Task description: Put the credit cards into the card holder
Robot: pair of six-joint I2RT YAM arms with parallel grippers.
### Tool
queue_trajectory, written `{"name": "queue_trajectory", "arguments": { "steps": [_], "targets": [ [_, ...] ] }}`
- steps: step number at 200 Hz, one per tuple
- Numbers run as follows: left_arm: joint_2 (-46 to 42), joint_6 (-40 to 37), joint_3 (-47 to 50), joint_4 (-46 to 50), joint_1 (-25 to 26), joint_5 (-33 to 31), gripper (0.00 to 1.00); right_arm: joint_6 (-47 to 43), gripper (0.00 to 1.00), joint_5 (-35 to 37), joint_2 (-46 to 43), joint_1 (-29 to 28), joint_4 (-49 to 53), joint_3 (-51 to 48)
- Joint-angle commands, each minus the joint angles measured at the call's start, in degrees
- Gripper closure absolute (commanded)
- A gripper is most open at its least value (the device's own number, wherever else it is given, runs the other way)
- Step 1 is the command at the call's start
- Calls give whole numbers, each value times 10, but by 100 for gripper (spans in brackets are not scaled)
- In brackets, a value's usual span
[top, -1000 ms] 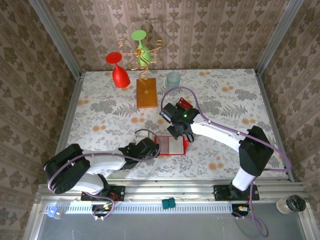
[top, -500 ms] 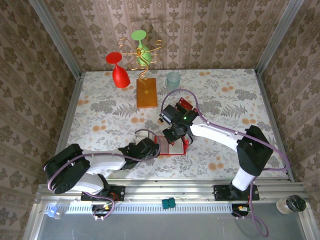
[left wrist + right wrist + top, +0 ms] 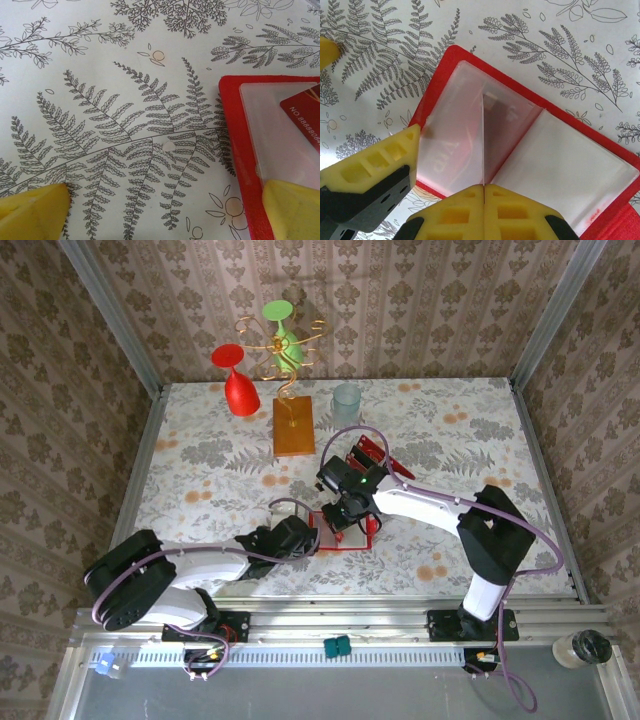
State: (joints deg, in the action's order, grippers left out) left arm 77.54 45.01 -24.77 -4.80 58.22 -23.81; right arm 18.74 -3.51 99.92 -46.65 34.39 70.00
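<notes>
The card holder point(image 3: 330, 543) lies open on the table, red rim point(image 3: 454, 56) around pale clear pockets. My right gripper point(image 3: 484, 187) is shut on a credit card point(image 3: 483, 140), seen edge-on and standing over the fold; it hovers over the holder point(image 3: 344, 514). From the left wrist the same card point(image 3: 303, 116) shows red with pale lettering over the clear pocket. My left gripper point(image 3: 162, 217) is open, its right finger point(image 3: 292, 210) resting on the holder's red edge point(image 3: 235, 130), low at the holder's left side point(image 3: 304, 534). More credit cards point(image 3: 372, 452) lie behind the right arm.
An orange wooden block point(image 3: 293, 426) carries a gold wire stand with a green glass point(image 3: 283, 336). A red glass point(image 3: 240, 390) hangs from the stand too, and a clear cup point(image 3: 346, 397) stands at the back. Patterned walls close three sides.
My right gripper has come nearer and a little left with the card, down over the open holder, uncovering the cards behind it. The left arm has stayed put.
</notes>
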Motion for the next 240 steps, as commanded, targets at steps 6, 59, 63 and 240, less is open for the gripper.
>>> {"name": "queue_trajectory", "arguments": {
  "steps": [6, 59, 63, 240],
  "targets": [
    [-11, -1, -3, 22, 4, 3, 0, 14, 100, -12, 13, -2, -4, -11],
    [1, -5, -10, 16, 7, 8, 0, 18, 100, -12, 14, -3, -12, -19],
    [2, -5, -9, 16, 7, 9, 0, 18, 100, -13, 15, -2, -12, -19],
    [52, 21, -46, 105, 32, -42, 0, 80, 100, -54, -100, 58, -84, -83]
  ]
}}
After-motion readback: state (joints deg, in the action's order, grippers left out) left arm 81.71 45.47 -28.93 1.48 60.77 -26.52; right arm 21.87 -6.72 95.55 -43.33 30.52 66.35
